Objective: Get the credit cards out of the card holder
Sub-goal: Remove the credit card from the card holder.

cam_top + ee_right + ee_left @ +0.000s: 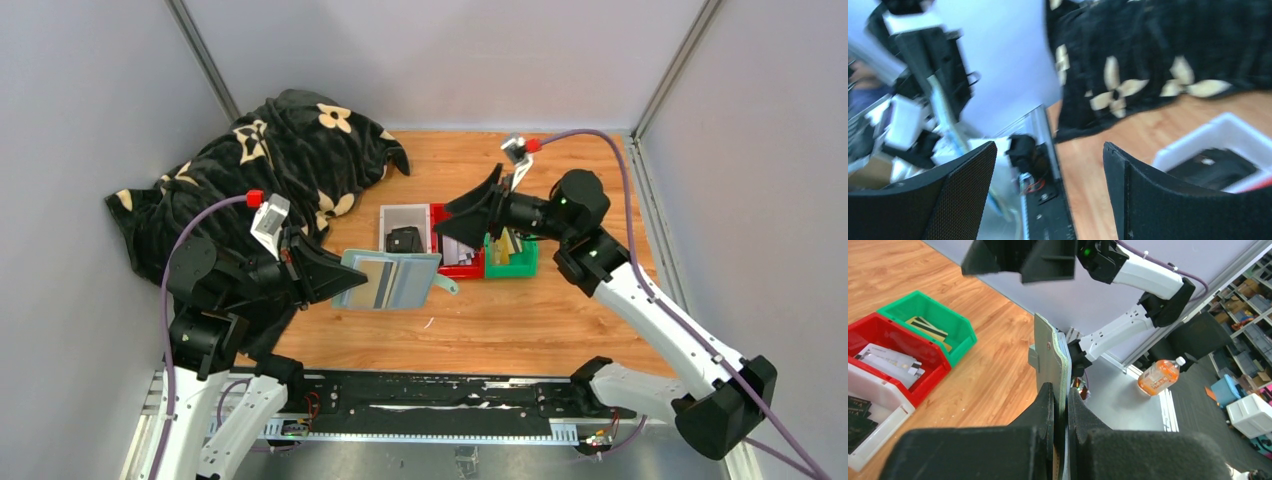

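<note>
Grey-green card holder (1052, 357) is held on edge off the wooden table (520, 320), pinched by its lower rim between the pressed-together fingers of the left gripper (1062, 396), its paler inside facing up past the fingertips. Beyond it the right gripper (462, 215) hangs with fingers spread wide and nothing between them. Below those fingers black cards (855, 415) lie in the white tray (400, 212), silvery-white cards (890, 360) in the red tray (923, 377) and gold-yellow cards (928, 327) in the green tray (520, 266), with a black flowered blanket (300, 150) farthest off.
</note>
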